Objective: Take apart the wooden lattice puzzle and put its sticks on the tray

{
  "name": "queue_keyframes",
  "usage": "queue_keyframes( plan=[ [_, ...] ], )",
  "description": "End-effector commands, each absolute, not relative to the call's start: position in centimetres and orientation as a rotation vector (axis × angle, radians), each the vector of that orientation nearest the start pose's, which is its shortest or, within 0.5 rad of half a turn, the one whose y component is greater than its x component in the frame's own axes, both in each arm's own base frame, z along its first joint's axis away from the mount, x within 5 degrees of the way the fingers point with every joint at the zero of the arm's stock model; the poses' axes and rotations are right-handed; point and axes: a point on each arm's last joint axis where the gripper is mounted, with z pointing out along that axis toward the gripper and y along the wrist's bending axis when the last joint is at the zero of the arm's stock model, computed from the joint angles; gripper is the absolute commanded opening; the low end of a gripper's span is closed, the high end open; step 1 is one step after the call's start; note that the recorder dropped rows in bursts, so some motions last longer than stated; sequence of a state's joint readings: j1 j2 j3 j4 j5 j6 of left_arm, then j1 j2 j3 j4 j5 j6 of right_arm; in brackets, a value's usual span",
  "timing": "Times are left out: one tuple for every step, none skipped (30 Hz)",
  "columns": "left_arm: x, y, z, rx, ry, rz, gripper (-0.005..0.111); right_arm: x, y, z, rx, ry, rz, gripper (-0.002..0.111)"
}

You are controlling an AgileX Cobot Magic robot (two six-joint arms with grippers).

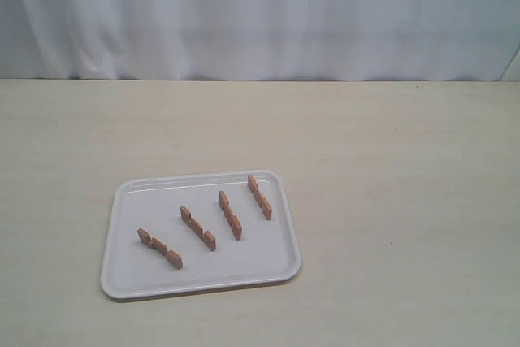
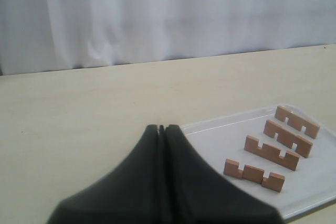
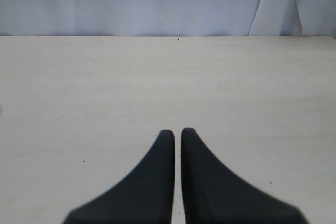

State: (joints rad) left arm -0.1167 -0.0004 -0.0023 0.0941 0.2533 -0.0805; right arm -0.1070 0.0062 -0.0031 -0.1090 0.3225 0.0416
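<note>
The left tool (image 2: 161, 127) is seen shut, with nothing between its jaws, and the tray (image 2: 220, 142) is found just ahead of its tip on the worktop (image 2: 79, 119). Four separate sticks (image 2: 272, 155) are laid side by side on the tray, none touching. The right tool (image 3: 177, 131) is likewise closed and empty.

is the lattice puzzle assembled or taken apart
Taken apart: four separate sticks lie in a row on the tray, with gaps between them and none interlocked.
</note>
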Motion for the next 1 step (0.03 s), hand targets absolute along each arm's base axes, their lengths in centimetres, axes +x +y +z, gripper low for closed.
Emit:
queue_keyframes(
  plan=[
    [5.53, -0.44, 19.14, 0.090, 1.721, -0.061, 0.000, 5.33, -0.91, 18.46, 0.074, 1.801, -0.152, 0.004]
  ],
)
